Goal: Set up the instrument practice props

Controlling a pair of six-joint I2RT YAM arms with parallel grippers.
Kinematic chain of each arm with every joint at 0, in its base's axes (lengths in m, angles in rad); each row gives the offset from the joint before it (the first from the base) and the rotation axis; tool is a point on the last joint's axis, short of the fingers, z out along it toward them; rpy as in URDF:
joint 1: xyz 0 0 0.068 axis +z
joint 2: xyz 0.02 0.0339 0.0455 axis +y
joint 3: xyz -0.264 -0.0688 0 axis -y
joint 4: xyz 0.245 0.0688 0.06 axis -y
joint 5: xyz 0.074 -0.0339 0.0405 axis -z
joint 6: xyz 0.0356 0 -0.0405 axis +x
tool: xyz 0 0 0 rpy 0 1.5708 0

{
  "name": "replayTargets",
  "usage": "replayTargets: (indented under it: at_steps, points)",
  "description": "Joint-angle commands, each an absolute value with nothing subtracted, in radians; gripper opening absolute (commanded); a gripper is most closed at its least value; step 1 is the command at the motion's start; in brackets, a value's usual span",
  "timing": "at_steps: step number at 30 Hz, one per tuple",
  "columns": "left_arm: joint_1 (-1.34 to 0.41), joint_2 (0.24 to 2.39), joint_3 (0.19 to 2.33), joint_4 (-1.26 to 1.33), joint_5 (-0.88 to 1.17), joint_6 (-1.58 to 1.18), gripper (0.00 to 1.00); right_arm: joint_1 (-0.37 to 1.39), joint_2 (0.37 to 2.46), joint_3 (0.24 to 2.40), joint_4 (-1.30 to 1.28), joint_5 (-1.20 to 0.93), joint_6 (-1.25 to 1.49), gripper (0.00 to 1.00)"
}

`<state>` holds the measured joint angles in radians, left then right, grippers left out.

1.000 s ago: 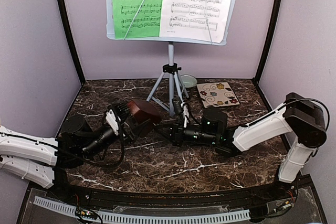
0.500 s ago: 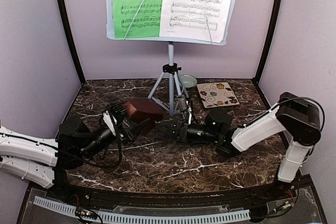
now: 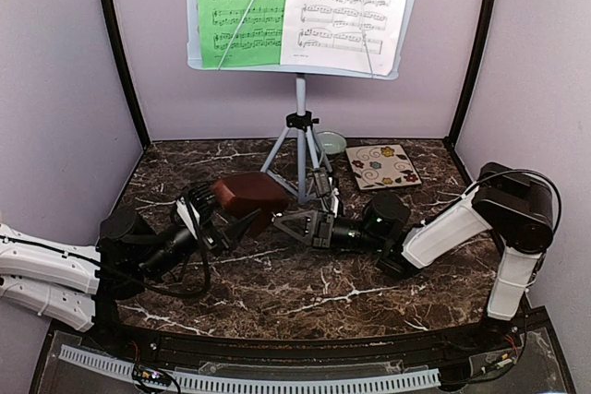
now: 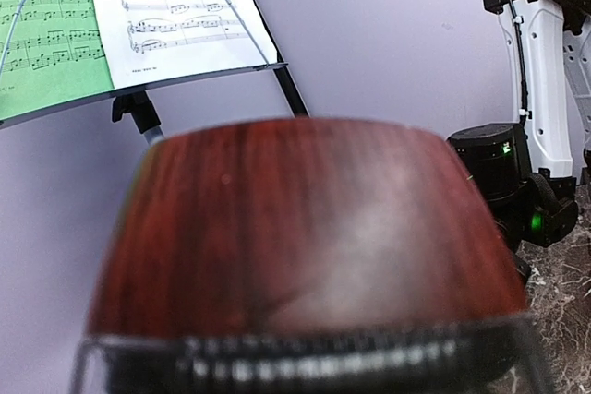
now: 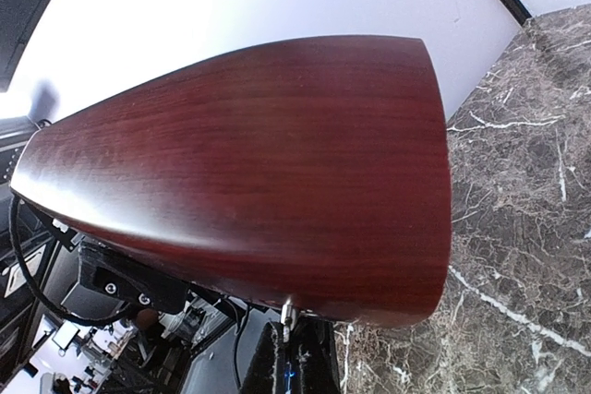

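Winding step: left fingers (image 3: 220, 220) grip the tilted metronome (image 3: 247, 193) above the desk (image 3: 277, 294), right fingers (image 3: 295, 226) turn its key; next, stand it upright.

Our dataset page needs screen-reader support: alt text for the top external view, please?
The left gripper holds a dark red-brown pyramid metronome over the marble table, the right gripper close beside it; behind stands a white music stand with green and white music sheets.

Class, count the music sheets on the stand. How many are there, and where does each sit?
2. The green sheet covers the left half of the desk; the white sheet covers the right half. More could hide behind them.
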<state>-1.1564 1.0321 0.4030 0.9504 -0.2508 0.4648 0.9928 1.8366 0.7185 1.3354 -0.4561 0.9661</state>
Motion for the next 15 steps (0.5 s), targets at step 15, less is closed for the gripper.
replayTargets:
  at_steps: [15]
  points:
    - [-1.169, 1.019, 0.432, 1.011, -0.277, 0.441, 0.24, 0.931, 1.842, 0.714, 1.472, -0.359, 1.047, 0.1]
